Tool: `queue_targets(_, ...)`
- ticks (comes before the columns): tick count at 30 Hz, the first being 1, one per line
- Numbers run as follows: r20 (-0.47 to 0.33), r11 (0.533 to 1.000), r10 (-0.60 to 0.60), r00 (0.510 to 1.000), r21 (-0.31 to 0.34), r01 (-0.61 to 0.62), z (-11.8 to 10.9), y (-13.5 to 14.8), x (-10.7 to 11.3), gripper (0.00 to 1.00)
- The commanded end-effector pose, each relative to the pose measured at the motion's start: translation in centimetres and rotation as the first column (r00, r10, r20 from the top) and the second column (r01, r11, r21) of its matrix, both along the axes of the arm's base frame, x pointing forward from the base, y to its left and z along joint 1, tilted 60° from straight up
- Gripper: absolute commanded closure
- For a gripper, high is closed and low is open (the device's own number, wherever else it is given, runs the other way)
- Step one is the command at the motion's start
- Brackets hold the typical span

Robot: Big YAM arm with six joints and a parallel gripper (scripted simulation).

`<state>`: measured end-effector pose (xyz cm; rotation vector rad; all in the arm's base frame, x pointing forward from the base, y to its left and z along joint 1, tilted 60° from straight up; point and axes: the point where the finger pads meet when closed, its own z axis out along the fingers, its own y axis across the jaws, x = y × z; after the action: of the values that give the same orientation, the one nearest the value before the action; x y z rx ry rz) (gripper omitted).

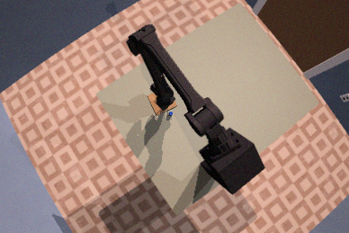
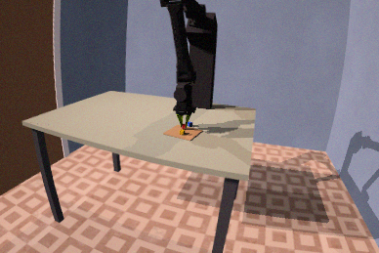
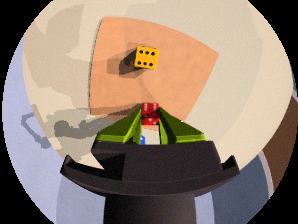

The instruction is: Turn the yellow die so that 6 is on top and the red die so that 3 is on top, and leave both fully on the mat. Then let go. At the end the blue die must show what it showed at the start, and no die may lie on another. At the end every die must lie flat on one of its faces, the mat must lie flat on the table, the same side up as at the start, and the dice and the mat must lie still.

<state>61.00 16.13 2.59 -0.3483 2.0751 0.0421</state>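
Observation:
The yellow die (image 3: 147,56) lies flat on the orange mat (image 3: 149,76) and shows six pips on its upper face; it also shows in the exterior view (image 2: 181,132). My gripper (image 3: 150,111), with green fingers, is shut on the red die (image 3: 152,113) and holds it just above the mat's near edge. The red die also shows in the exterior view (image 2: 184,127) under the fingers. The blue die (image 1: 170,114) lies on the table just off the mat's edge, and a sliver of it shows below the red die in the wrist view (image 3: 141,140). The red die's top face shows in the wrist view.
The mat (image 1: 157,107) lies flat near the middle of the pale table (image 1: 211,92). The arm's base (image 1: 231,159) stands at one table edge. A brown door (image 2: 24,65) is at the left wall.

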Motion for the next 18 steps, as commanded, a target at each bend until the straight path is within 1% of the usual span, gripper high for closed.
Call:
queue_targets(1,-0.005,1.0,0.01,1.0,-0.011,-0.01,-0.19,0.54,0.02,0.85)
queue_targets(6,-0.004,1.0,0.011,1.0,-0.01,-0.011,-0.05,0.59,0.02,0.85)
queue_targets(7,-0.011,1.0,0.011,1.0,-0.013,-0.011,-0.42,0.46,-0.43,0.85)
queue_targets(18,-0.01,1.0,0.011,1.0,-0.013,-0.011,-0.27,0.47,-0.35,0.85)
